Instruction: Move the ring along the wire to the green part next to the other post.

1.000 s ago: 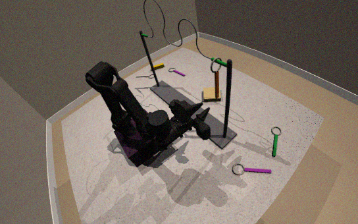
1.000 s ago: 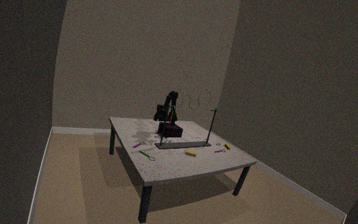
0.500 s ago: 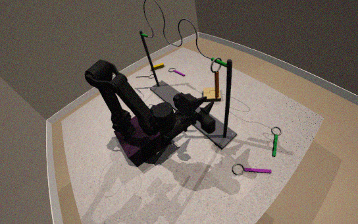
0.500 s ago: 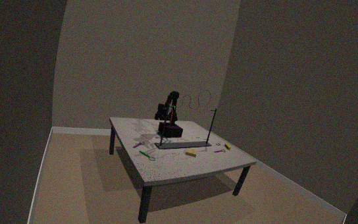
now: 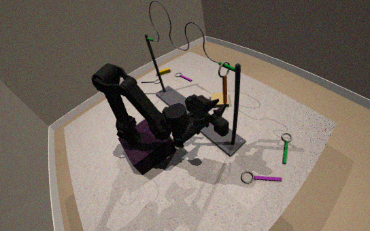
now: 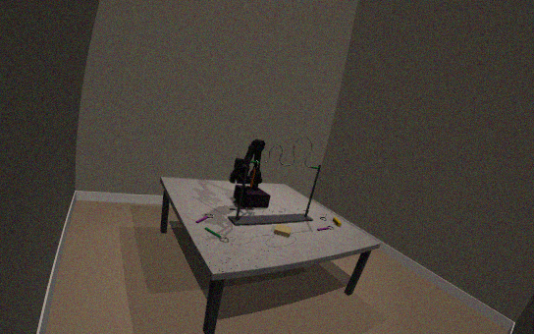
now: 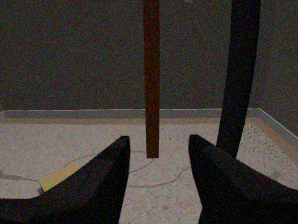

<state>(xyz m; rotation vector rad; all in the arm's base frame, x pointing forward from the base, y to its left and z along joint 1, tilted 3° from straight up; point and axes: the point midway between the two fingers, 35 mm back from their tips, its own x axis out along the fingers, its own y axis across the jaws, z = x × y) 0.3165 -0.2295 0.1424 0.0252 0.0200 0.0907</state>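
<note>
The ring (image 5: pixel 219 70) hangs around the green part (image 5: pixel 230 66) beside the near post (image 5: pixel 236 109) (image 6: pixel 240 196) (image 7: pixel 244 75). Its orange handle (image 5: pixel 224 89) (image 6: pixel 253 178) (image 7: pixel 151 75) points down. My gripper (image 5: pixel 221 103) (image 7: pixel 158 143) is open, with its fingertips close to the handle's lower end. In the wrist view the handle's end shows between the fingers, nearer the left one, with a gap on both sides; exact depth is hard to tell. The post stands behind the right finger there. The other green part (image 5: pixel 149 39) is at the far post (image 5: pixel 155 62) (image 6: pixel 314 192).
The thin grey wire (image 5: pixel 204 42) curves high between the posts. A dark base plate (image 5: pixel 221 137) joins them. A yellow block (image 5: pixel 217 98) (image 6: pixel 282 230) (image 7: pixel 60 176) lies beyond. Loose rings with green (image 5: pixel 285 153) and purple (image 5: pixel 267 178) handles lie on the table.
</note>
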